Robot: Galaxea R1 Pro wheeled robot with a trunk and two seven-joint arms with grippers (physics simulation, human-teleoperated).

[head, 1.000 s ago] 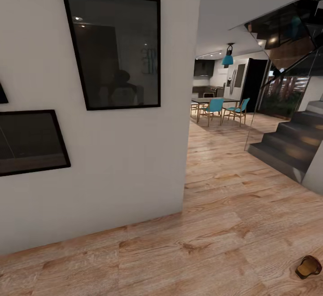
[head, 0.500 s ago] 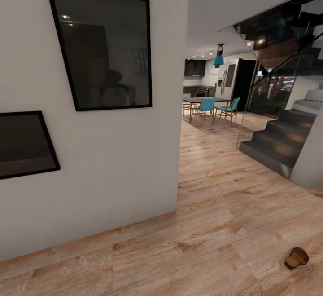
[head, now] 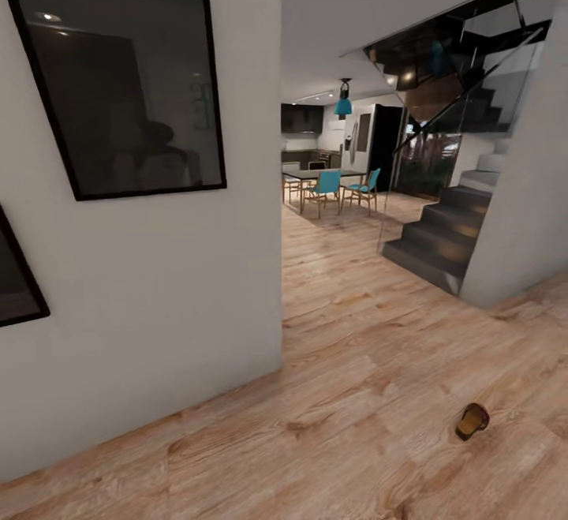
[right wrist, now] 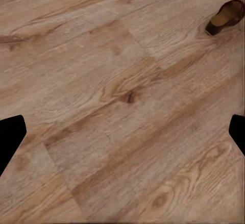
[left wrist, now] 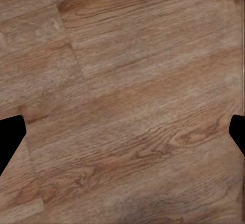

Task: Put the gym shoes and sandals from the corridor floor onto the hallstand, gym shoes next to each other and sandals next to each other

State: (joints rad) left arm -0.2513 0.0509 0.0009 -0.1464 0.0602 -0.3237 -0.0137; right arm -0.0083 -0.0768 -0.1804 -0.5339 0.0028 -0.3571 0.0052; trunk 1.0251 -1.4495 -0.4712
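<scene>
One dark brown sandal (head: 472,421) with a tan footbed lies on the light wood corridor floor (head: 355,394) at the lower right of the head view. The right wrist view catches the same sandal (right wrist: 226,17) well beyond my right gripper (right wrist: 122,137), which is open with only planks between its black fingertips (right wrist: 11,132). My left gripper (left wrist: 122,137) hangs open over bare floor (left wrist: 127,81), its fingertips (left wrist: 10,134) wide apart. The gym shoes and the hallstand are out of view.
A white wall (head: 158,291) with black-framed pictures (head: 126,78) stands close on the left and ends at a corner. Dark stairs (head: 438,240) with a glass balustrade rise at the right. Beyond, a dining table with teal chairs (head: 327,185) stands by a kitchen.
The whole head view has slid left, so the camera has turned right. The wall and pictures look closer, and the sandal appears further left and higher in the picture.
</scene>
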